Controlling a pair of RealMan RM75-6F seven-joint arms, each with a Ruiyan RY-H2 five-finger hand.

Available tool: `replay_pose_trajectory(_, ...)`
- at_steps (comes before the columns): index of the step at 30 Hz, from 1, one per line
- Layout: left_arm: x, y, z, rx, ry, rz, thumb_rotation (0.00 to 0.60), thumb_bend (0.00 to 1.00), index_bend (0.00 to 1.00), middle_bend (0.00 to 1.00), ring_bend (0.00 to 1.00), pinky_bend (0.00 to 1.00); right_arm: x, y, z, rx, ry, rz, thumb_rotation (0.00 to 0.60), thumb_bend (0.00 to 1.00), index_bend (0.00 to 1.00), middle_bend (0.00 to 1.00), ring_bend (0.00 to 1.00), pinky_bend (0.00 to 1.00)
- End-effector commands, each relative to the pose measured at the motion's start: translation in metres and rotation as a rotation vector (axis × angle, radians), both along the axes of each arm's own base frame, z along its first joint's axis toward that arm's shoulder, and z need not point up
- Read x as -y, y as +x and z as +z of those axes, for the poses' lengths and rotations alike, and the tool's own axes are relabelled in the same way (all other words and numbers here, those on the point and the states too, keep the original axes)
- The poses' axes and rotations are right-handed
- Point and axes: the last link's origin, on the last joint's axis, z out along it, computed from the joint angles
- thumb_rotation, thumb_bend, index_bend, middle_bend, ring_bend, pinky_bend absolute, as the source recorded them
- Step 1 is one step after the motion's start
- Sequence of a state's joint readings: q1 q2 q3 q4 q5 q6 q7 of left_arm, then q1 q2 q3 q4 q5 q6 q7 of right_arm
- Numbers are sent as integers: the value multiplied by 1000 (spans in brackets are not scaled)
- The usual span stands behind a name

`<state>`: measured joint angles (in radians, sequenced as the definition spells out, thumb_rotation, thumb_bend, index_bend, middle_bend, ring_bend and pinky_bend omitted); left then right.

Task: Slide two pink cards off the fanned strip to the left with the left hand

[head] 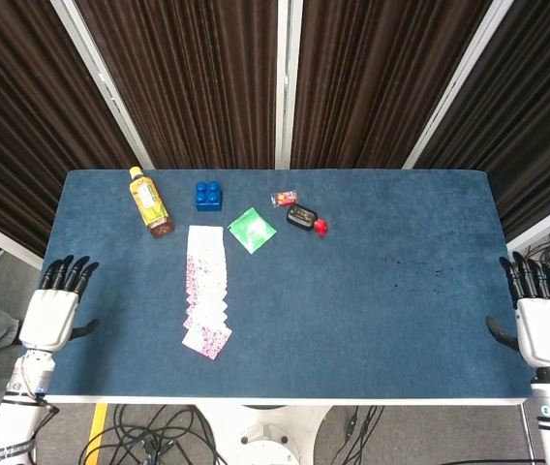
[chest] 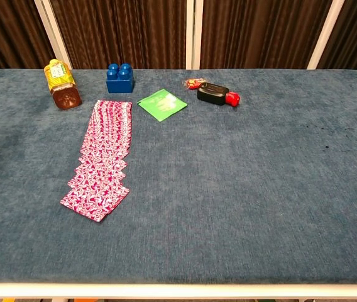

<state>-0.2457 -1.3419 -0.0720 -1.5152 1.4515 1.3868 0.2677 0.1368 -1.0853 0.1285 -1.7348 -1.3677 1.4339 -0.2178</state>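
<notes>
The fanned strip of pink cards (head: 206,289) lies on the blue surface (head: 381,310), left of centre, running from near the blue toy brick (head: 208,196) toward the robot's edge, where the last cards splay out at a slight angle. No card has left the strip yet, so the task has not begun.

The left hand (head: 50,315) hangs off the left edge of the surface, empty, fingers apart and pointing away from the robot, well apart from the cards. The right hand (head: 542,327) sits off the right edge, likewise empty with fingers spread. Neither shows in the chest view.

To do the step well, the left hand probably needs to come over the edge and lower flat fingertips onto the nearest, topmost cards at the splayed end, where overlaps are loosest. Light downward pressure and a slow drag leftward should peel a card free; pressing hard risks dragging several cards or bunching the fan on the cloth. Taking one card at a time looks safer than trying both together. The bare cloth left of the strip gives room for them. The tea bottle (head: 149,202), green packet (head: 252,230) and black and red object (head: 305,218) lie at the far side, clear of that path.
</notes>
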Motion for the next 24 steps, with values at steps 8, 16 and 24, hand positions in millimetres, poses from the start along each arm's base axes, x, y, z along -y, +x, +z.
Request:
replay_pose_trajectory(8,14,8,-27,28,-209,-93,600,500,112,854,853,851,-5,-2,2,7,-9,-8,600,185,0,0,0,0)
replay_pose_trajectory(16,37,19,-55,32,-396,-201,600,587,112,866,870,853,-6,-2,-1,4,3,-7,600,191,0,0,0,0)
replay_pose_trajectory(24,39,23,-71,-93,-522,-199,600,671,177,807,870,834,-5,-2,-2,26,17,-12,600,196,0,0,0,0)
